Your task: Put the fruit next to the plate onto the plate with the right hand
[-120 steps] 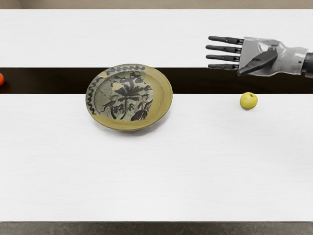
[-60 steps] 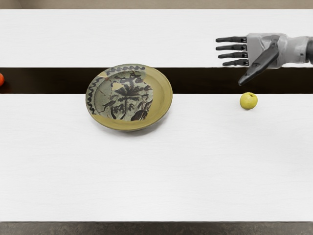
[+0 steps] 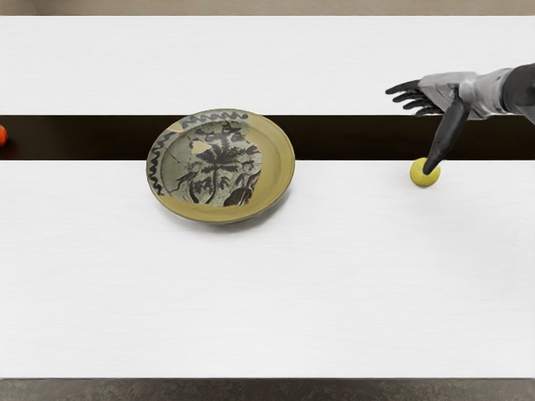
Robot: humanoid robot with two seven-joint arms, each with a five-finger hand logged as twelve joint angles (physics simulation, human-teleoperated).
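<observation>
White tabletop [image 3: 267, 276] across almost the whole view, cut from side to side by a dark band [image 3: 84, 138] in its upper part. Far strip of the white surface beyond that band, wider near strip in front of it.

Round olive-yellow plate [image 3: 282, 159] left of centre, lying flat and straddling the near edge of the band. Painted inside with a dark tree-like figure and a wavy line along the left of its rim.

Entering from the right edge near the top, a grey and black forearm [image 3: 512, 85] ending in the right robot hand [image 3: 443, 90], held over the far strip and the band. Hand open and holding nothing: dark fingers [image 3: 405, 87] stretched out toward the left and slightly spread, thumb [image 3: 443, 138] pointing down and apart from them. Thumb tip overlapping the upper right of the fruit [image 3: 420, 175] in this view; real contact or a small gap impossible to tell.

Small, round, yellow-green fruit sitting on the near strip of the tabletop, just at the edge of the dark band, well to the right of the plate and apart from it.

At the far left edge, within the dark band, a tiny orange-red round thing [image 3: 2, 134], cut off by the frame.
</observation>
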